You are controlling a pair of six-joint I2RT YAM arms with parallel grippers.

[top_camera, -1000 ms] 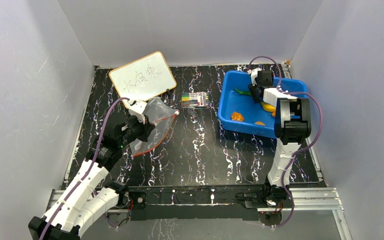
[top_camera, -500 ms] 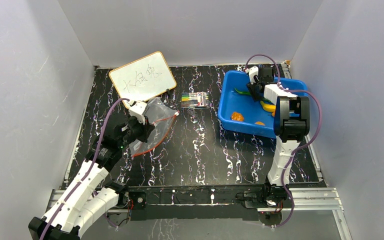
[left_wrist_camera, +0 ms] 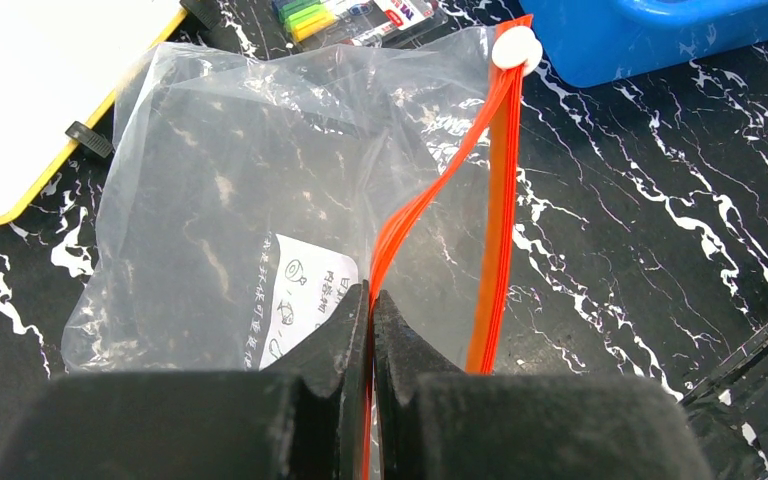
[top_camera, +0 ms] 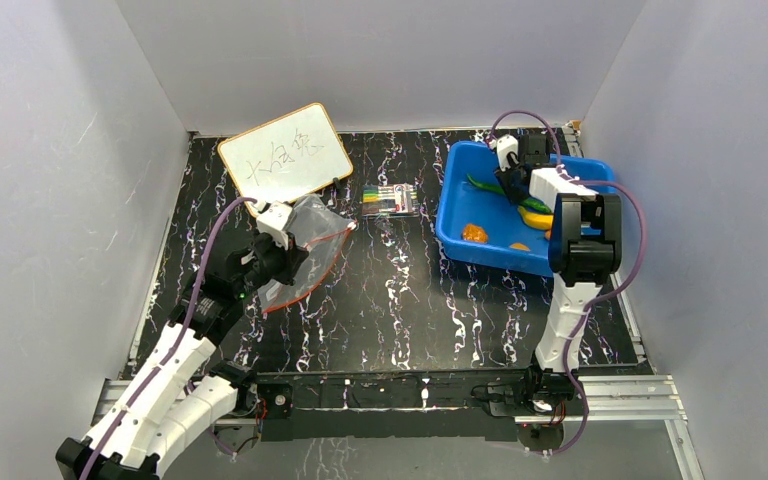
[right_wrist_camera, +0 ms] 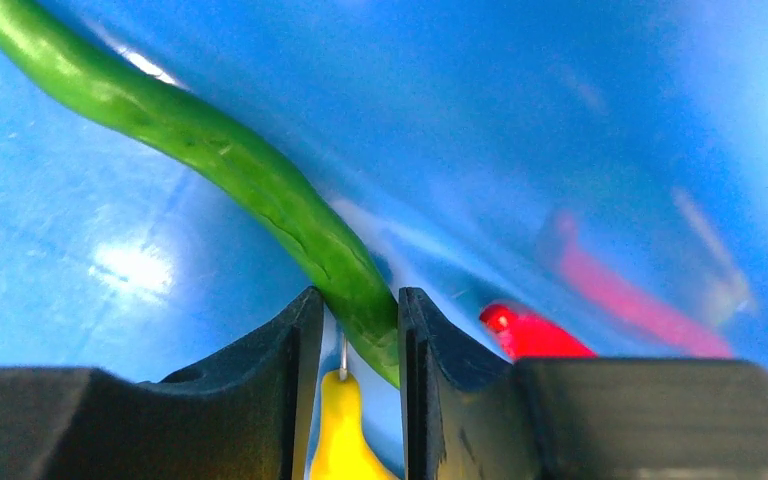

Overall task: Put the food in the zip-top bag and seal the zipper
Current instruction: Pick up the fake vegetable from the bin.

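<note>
While the left gripper (left_wrist_camera: pixel 370 300) pinches the zipper (left_wrist_camera: pixel 495 200) tight, the right gripper (right_wrist_camera: pixel 358 300) points down into the blue tub (top_camera: pixel 447 215) at two o'clock. Its jaws sit on each side of the green pepper (right_wrist_camera: pixel 230 160); I cannot tell if they squeeze.

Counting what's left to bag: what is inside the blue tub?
Seen: green pepper, yellow banana, orange fruit, red piece. The right arm covers part of the blue tub; anything there is hidden.

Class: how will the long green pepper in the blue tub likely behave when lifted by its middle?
The green pepper looks glossy, so probably slippery. Long and thin, with the right gripper around only its middle, it may swing or pivot.
</note>
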